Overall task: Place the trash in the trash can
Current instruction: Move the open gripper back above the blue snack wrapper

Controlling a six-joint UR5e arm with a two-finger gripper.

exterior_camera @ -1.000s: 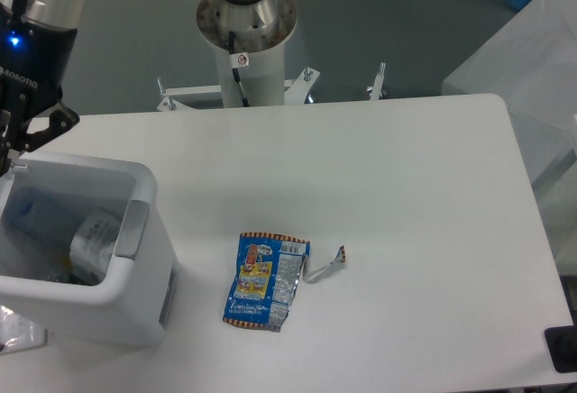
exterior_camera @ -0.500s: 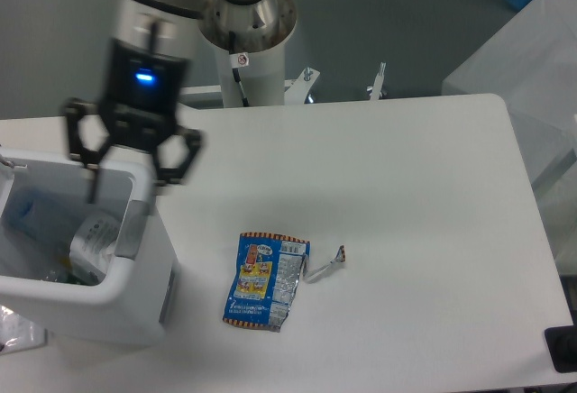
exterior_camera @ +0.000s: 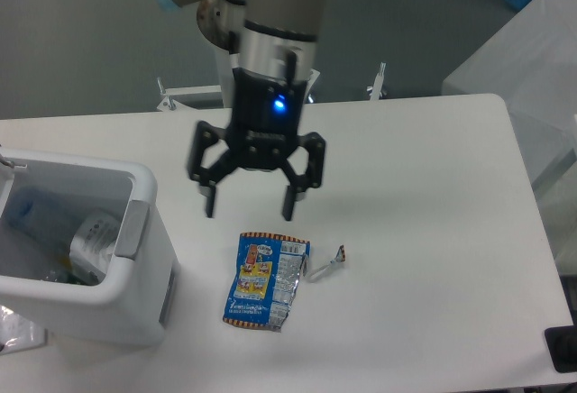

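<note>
- The black two-finger gripper (exterior_camera: 250,209) has swung from above the white boxy plastic trash can (exterior_camera: 135,298) to mid-table, and now hangs over the flat blue-and-yellow snack packet (exterior_camera: 264,280); its jaws are spread wide and hold nothing.
- The packet lies flat on the smooth white table (exterior_camera: 424,195), silver foil showing along its right side, unmoved.
- A small silver foil scrap (exterior_camera: 330,264) lies just beside the packet's right edge.
- Inside the thick-rimmed can with its grey handle panel (exterior_camera: 131,228) sits a crumpled clear-white plastic wrapper (exterior_camera: 93,240).
</note>
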